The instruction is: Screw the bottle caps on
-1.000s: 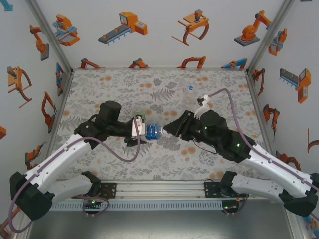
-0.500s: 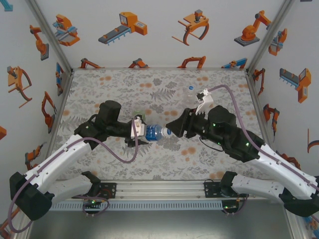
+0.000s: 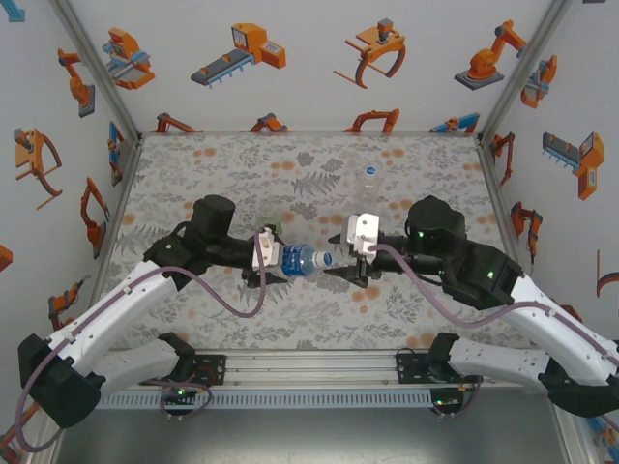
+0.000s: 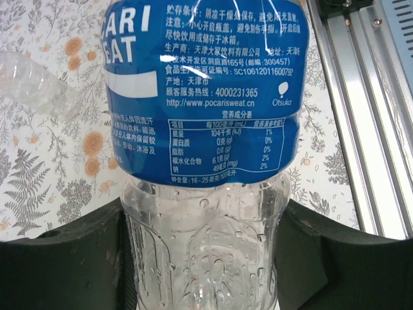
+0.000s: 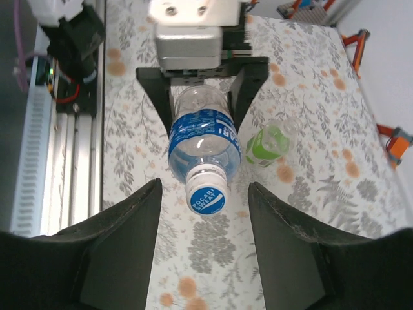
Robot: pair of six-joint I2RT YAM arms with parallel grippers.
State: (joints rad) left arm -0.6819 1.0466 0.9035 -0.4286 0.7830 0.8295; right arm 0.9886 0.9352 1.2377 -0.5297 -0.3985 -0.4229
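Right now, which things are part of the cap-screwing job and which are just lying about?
Job: blue-label bottle, its cap, left gripper holding it, open right gripper.
Just there: green-label bottle, clear bottle farther back, floral table cover, wall pictures, metal rail.

The blue-label bottle (image 4: pixel 203 129) is cut off top and bottom.

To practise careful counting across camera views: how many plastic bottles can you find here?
3. The blue-labelled bottle is held in the left gripper; a green bottle lies on the table just behind it; a clear bottle is farther back. Others may be hidden.
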